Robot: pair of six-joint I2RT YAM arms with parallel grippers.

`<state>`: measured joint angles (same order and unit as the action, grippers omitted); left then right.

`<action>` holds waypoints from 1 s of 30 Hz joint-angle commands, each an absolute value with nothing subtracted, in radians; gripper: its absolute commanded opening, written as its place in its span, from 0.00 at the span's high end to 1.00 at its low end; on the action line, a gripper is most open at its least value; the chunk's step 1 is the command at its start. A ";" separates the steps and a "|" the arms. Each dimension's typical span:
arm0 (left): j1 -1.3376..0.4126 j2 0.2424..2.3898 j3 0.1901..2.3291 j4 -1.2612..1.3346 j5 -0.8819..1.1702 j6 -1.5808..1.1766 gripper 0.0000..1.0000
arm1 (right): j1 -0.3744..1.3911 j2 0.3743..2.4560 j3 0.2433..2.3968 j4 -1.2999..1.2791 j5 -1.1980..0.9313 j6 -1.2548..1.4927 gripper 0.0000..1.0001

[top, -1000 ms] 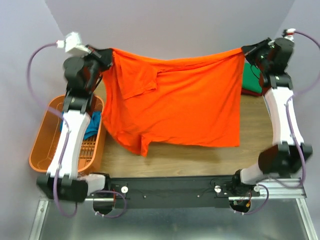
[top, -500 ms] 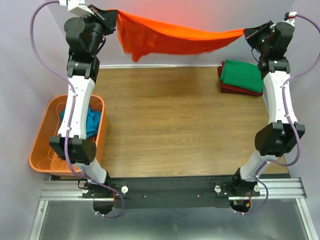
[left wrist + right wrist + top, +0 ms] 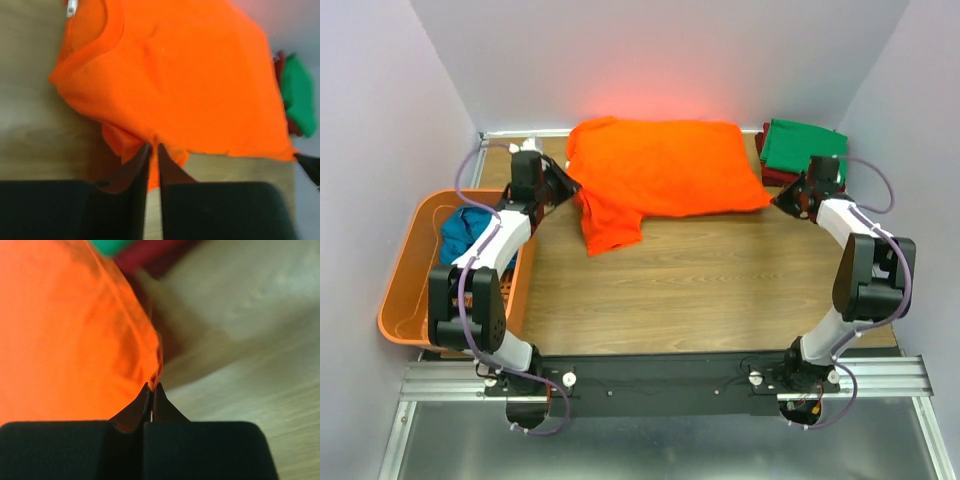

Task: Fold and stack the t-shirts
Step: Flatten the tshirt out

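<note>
Step in hand: spreading the orange t-shirt (image 3: 660, 165) flat, ahead of the first fold; by my reading the lay-down is nearly done.
Orange t-shirt: lies on the far half of the worktop (image 3: 700, 290), stretched between the two arms, collar toward the left arm, with one sleeve (image 3: 612, 225) bunched and trailing toward the near side.
Left end effector (image 3: 153, 146): low at the shirt's left edge, jaws only a slit apart, orange cloth right at the tips; I cannot tell whether it is pinched or free.
Right end effector (image 3: 151, 386): jaws closed tight on the shirt's right-hand corner, low over the worktop.
Finished stack: green t-shirt (image 3: 802, 148) folded on top of the dark red t-shirt (image 3: 764, 170), at the far right corner, just beside the orange shirt's right edge.
Waiting: teal-blue t-shirt (image 3: 468, 230), crumpled in the orange plastic basket (image 3: 405, 260) off the left side.
Progress: two shirts appear folded and stacked, one spread, one untouched.
Next move calls for: both end effectors to let go cleanly, then the trailing sleeve smoothed or tucked in before a side is folded over.
Risk: lifting away with cloth caught at the tips would wrinkle the spread shirt.
</note>
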<state>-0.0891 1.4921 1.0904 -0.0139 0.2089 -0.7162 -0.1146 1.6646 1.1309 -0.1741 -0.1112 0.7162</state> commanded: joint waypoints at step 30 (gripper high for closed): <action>-0.713 1.308 0.632 -0.486 -0.538 -1.390 0.49 | -0.127 1.443 0.811 -0.100 -0.155 0.701 0.92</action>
<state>-0.6674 1.2621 0.6205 -0.3939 -0.4278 -1.2587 -0.1219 1.4399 0.8230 -0.1200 -0.1352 0.7025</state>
